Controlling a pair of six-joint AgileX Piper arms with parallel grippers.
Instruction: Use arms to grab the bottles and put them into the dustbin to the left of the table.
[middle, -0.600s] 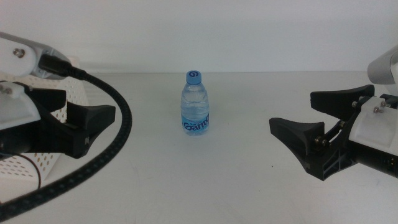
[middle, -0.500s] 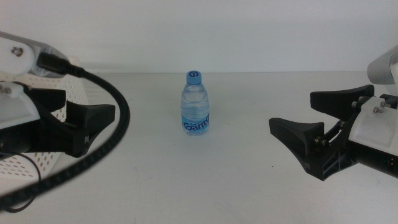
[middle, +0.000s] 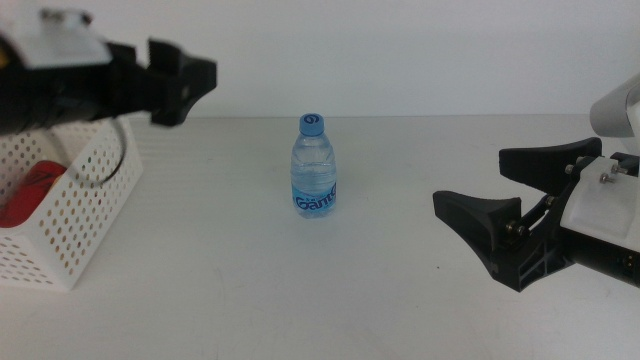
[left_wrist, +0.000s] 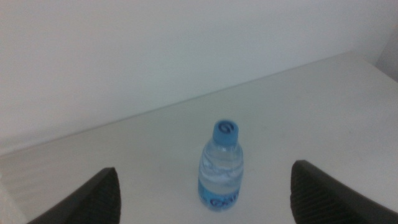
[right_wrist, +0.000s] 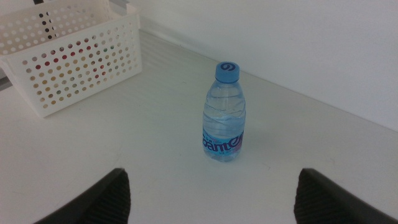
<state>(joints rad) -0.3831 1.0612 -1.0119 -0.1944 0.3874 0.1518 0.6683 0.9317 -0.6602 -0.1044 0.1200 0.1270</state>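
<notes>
Upright, the clear blue-capped water bottle (middle: 316, 167) stands between two released hands.

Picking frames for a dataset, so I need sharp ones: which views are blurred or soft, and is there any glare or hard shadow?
Middle view: water bottle crisp, left gripper slightly smeared above the dustbin. Left wrist view: softest overall, bottle label unreadable. Right wrist view: sharp, label nearly legible. Lighting flat in all three; only faint shadows on the table, no glare.
</notes>
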